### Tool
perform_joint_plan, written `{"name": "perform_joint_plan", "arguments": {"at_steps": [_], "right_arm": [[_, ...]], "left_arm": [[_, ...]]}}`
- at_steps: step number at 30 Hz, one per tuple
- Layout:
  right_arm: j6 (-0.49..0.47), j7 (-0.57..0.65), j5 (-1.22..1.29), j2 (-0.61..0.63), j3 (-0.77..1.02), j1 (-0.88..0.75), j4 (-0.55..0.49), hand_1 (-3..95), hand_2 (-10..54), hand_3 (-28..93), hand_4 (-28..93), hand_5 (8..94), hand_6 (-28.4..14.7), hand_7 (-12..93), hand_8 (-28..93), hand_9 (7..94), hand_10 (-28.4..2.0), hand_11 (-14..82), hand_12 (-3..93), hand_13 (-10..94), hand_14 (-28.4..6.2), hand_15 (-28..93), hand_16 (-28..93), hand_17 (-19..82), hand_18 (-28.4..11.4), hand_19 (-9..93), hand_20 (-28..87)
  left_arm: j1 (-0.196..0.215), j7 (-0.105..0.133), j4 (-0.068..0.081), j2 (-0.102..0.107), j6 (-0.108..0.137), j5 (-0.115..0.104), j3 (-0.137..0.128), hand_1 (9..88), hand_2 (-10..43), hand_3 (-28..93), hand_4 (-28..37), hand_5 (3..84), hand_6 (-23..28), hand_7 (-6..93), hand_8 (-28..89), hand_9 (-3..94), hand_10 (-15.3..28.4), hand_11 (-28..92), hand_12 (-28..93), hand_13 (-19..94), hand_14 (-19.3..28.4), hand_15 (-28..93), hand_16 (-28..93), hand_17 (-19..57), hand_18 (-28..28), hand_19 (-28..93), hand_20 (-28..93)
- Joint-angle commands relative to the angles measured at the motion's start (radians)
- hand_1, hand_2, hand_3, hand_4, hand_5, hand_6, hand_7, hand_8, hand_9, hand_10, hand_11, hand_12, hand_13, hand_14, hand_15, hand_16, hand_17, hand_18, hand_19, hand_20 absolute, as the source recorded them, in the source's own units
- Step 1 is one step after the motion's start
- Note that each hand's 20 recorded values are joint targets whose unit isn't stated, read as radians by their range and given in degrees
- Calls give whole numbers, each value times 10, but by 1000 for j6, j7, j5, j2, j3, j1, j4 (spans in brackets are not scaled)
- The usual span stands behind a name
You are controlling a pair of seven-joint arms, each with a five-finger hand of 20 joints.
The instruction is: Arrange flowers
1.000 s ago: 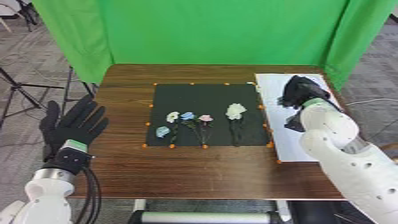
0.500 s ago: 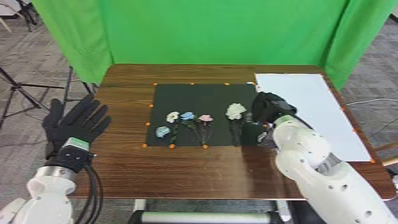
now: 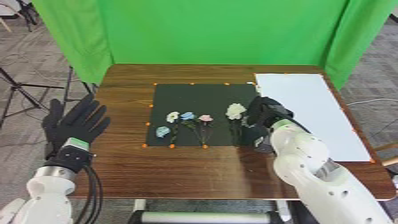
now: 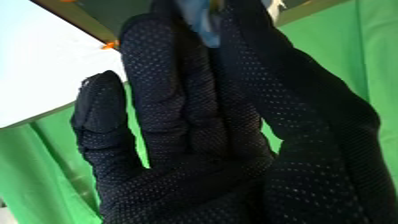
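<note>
In the head view my right hand (image 3: 266, 111) is over the dark mat's right edge, just right of the large white flower (image 3: 235, 111). In the right wrist view, the thumb and fingers of that hand (image 4: 191, 187) pinch a light blue flower (image 4: 201, 22); its stem is hidden. On the mat (image 3: 209, 92), a small white flower (image 3: 172, 117), a blue one (image 3: 187, 115) and a pink one (image 3: 205, 118) lie side by side. Another blue bloom (image 3: 163, 131) lies lower left. My left hand (image 3: 73, 129) is open with straight fingers at the table's left edge.
A white board (image 3: 306, 100) covers the table's right side. Small orange markers edge the mat and board. The brown table (image 3: 178, 172) extends in front of the mat, and a green curtain (image 3: 213, 32) hangs behind it.
My right hand has moved left from over the white board to the mat's right edge, then slightly farther left beside the large white flower. The left hand has barely moved.
</note>
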Motion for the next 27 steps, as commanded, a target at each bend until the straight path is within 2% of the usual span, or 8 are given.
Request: {"name": "perform_joint_plan", "arguments": {"at_steps": [1, 8, 13, 16, 18, 19, 23, 27], "right_arm": [[-24, 10, 14, 2, 33, -30, -39, 484, -95, 753, -283, 633, -31, 220, -135, 647, -156, 197, 183, 650, -98, 569, 345, 350, -232, 863, 373], [2, 1, 44, -11, 76, -60, -72, 439, -95, 759, -283, 621, -43, 205, -129, 608, -165, 167, 165, 637, -117, 611, 262, 348, -234, 867, 368], [278, -230, 347, -38, 217, -154, -83, 306, -50, 741, -241, 564, -64, 180, -115, 557, -189, 147, 159, 592, -136, 577, 230, 330, -225, 847, 360], [321, -423, 665, -68, 314, -204, -83, 249, 22, 760, -252, 494, -68, 165, -113, 477, -187, 116, 146, 493, -163, 487, 174, 266, -217, 723, 316], [333, -466, 683, -64, 324, -207, -82, 217, 52, 767, -259, 460, -64, 154, -114, 438, -182, 94, 134, 416, -175, 418, 140, 218, -211, 633, 278], [327, -514, 663, -68, 333, -209, -69, 196, 61, 772, -261, 444, -60, 149, -113, 424, -180, 86, 129, 372, -177, 377, 124, 195, -210, 595, 262], [301, -649, 778, -100, 376, -223, -50, 131, 76, 783, -277, 383, -40, 127, -109, 374, -163, 60, 108, 276, -157, 251, 100, 140, -190, 457, 203], [302, -732, 929, -134, 393, -237, -43, 85, 79, 794, -282, 372, -35, 116, -108, 363, -154, 48, 98, 259, -140, 186, 98, 133, -179, 376, 184]], "left_arm": [[19, 13, -6, -1, 14, -3, -6, 241, 122, 694, -283, 362, 82, 153, -85, 265, 136, 198, 105, 132, 129, 313, -83, -79, 122, 284, 65], [17, 20, -5, -2, 11, -8, -4, 242, 120, 693, -283, 362, 82, 152, -85, 264, 135, 199, 105, 131, 128, 312, -82, -79, 122, 284, 66], [21, 38, -7, 1, 5, -14, -9, 242, 121, 690, -283, 362, 82, 152, -84, 264, 136, 200, 104, 138, 129, 315, -82, -80, 122, 285, 67], [27, 51, -9, 4, -2, -8, -20, 238, 125, 687, -283, 363, 81, 149, -86, 269, 135, 195, 100, 150, 123, 303, -88, -78, 123, 284, 66], [34, 50, -10, 3, -7, 0, -34, 229, 131, 686, -283, 363, 77, 145, -88, 272, 134, 190, 94, 156, 119, 292, -91, -77, 123, 284, 67], [32, 22, -8, -4, -16, 15, -48, 227, 134, 684, -283, 364, 76, 138, -90, 274, 133, 186, 90, 157, 117, 287, -91, -77, 123, 284, 67], [47, 18, -6, -3, -36, 58, -82, 222, 144, 665, -283, 360, 70, 118, -86, 270, 129, 168, 80, 147, 109, 262, -94, -76, 120, 281, 66], [56, 36, -1, -3, -43, 52, -100, 219, 148, 655, -283, 358, 68, 109, -84, 267, 126, 158, 77, 140, 105, 246, -93, -73, 115, 271, 64]]}}
